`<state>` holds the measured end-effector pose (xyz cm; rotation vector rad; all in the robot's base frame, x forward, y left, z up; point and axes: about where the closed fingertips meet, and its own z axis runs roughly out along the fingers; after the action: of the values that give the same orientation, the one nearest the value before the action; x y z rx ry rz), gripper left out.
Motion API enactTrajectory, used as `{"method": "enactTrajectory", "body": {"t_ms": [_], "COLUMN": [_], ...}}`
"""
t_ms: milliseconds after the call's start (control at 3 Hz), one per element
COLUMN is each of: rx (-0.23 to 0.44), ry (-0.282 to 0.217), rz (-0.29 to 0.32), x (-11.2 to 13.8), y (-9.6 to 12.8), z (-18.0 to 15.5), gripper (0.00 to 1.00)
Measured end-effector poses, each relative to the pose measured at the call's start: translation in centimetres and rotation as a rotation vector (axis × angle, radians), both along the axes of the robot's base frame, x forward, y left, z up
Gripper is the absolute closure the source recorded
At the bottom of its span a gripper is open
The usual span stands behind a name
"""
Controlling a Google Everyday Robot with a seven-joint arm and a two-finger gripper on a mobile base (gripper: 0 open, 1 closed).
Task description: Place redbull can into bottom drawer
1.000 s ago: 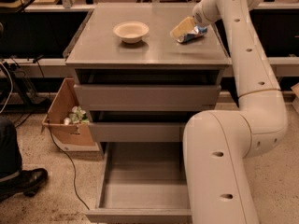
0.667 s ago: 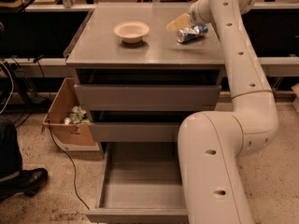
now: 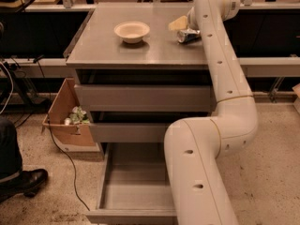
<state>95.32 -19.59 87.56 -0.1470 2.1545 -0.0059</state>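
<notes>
Since a moment before, the arm (image 3: 225, 93) had swung a little further over the cabinet, but the redbull can (image 3: 189, 35) had stayed in its spot. The can lay on its side on the cabinet top (image 3: 140, 55), about midway from front to back and close to the side edge. The gripper (image 3: 180, 25) was right at the can, just above and beside it. It could not be told if the gripper was open or shut, but it was not holding the can. The cream bowl (image 3: 132, 31) sat well apart from the can on the same top. Far below, the bottom drawer (image 3: 136, 186) was pulled out, and the part that showed had nothing in it.

Things could have gone wrong from there. A can on its side rolls easily, so a small push could have sent it off the edge and onto the floor. A weak hold could have let it slip on the long way down. The big arm also hung over part of the drawer, so it could have bumped the drawer front
</notes>
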Motion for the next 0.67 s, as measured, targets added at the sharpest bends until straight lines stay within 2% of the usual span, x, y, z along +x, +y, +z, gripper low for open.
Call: {"method": "enactTrajectory", "body": {"t_ms": [333, 667], "rx": [0.068, 0.147], "ry": [0.018, 0.063], "rz": [-0.138, -0.243], "x": [-0.1, -1.1], "y": [0.2, 1.1], "z": [-0.9, -2.9], "gripper": [0.0, 0.03]}}
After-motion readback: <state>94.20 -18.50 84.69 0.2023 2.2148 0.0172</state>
